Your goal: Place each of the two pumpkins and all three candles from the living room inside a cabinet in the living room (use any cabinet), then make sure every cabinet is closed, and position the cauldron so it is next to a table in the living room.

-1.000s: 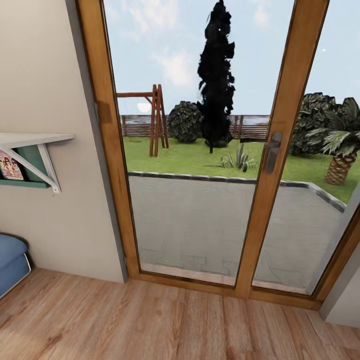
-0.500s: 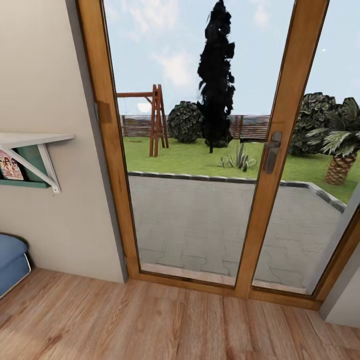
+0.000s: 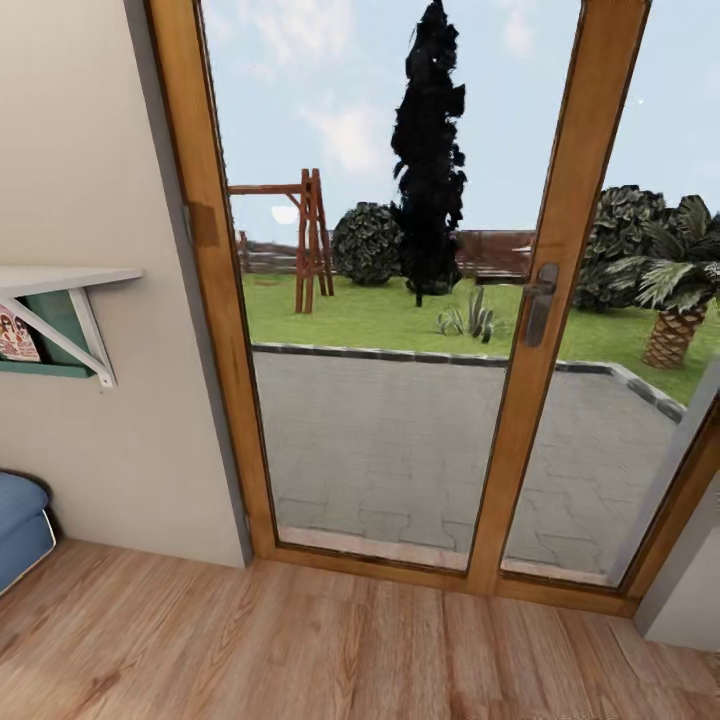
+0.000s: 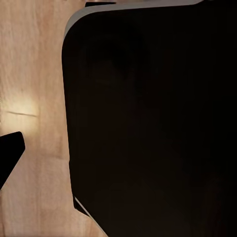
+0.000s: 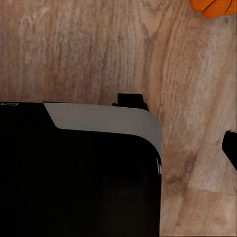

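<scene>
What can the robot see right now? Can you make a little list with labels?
place: indoors, facing a glass door with a wooden frame
door handle: dark lever on the middle post
outside: paved patio, lawn, tall dark tree, wooden swing frame, palm
floor: wood planks
wall: white shelf on a bracket
blue seat: corner by the wall
pumpkin: orange edge on the floor, in the right wrist view
grippers: open or shut, cannot tell

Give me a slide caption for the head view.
Glass door with wooden frame onto a garden patio; wall shelf left.
</scene>
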Controlling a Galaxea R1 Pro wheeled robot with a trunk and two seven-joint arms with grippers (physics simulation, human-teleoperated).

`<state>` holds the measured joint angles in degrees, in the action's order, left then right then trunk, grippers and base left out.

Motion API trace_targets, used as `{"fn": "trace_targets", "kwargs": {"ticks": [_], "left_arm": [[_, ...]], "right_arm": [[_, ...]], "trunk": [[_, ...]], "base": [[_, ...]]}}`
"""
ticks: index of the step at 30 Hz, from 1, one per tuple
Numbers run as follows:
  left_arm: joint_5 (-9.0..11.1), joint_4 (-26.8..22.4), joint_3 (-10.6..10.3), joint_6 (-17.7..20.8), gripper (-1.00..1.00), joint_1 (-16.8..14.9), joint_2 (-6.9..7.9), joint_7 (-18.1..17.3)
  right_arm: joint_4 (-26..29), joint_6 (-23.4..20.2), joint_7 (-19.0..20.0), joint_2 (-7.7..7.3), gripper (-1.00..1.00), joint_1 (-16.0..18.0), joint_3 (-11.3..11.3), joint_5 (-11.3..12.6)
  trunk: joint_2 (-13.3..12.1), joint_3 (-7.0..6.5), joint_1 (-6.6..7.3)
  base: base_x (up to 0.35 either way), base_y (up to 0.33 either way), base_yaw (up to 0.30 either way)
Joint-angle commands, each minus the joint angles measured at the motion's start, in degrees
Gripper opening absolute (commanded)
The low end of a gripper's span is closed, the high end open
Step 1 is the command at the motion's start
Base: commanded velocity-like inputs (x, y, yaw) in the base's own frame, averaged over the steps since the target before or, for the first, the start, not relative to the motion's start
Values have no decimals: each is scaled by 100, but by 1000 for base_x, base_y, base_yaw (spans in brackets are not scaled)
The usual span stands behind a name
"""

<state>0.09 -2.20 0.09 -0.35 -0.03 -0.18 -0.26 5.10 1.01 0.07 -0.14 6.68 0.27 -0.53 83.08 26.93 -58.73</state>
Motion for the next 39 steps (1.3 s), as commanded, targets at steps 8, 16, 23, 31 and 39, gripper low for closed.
{"fn": "trace_targets", "kwargs": {"ticks": [8, 16, 23, 31, 39], "left_arm": [[0, -1, 0, 0, 100, 1, 0, 0], [0, 0, 0, 0, 100, 2, 0, 0], [0, -1, 0, 0, 100, 1, 0, 0], [0, 0, 0, 0, 100, 3, 0, 0], [-2, 0, 0, 0, 100, 1, 0, 0]], "right_arm": [[-3, -6, 22, 4, 100, 0, 0, 0], [0, -90, 52, 5, 100, 0, -17, 33], [-2, -92, 54, 6, 100, 0, -18, 35], [-4, -92, 54, 6, 100, 0, -18, 29], [-9, -92, 63, -3, 100, 0, -15, 26]], "trunk": [[0, 0, 0], [0, 52, 0], [0, 116, 0], [0, 191, 0], [0, 256, 0]], "base": [[0, 0, -262], [0, 0, -104], [0, 0, 0], [0, 0, 0], [0, 0, -97]]}}
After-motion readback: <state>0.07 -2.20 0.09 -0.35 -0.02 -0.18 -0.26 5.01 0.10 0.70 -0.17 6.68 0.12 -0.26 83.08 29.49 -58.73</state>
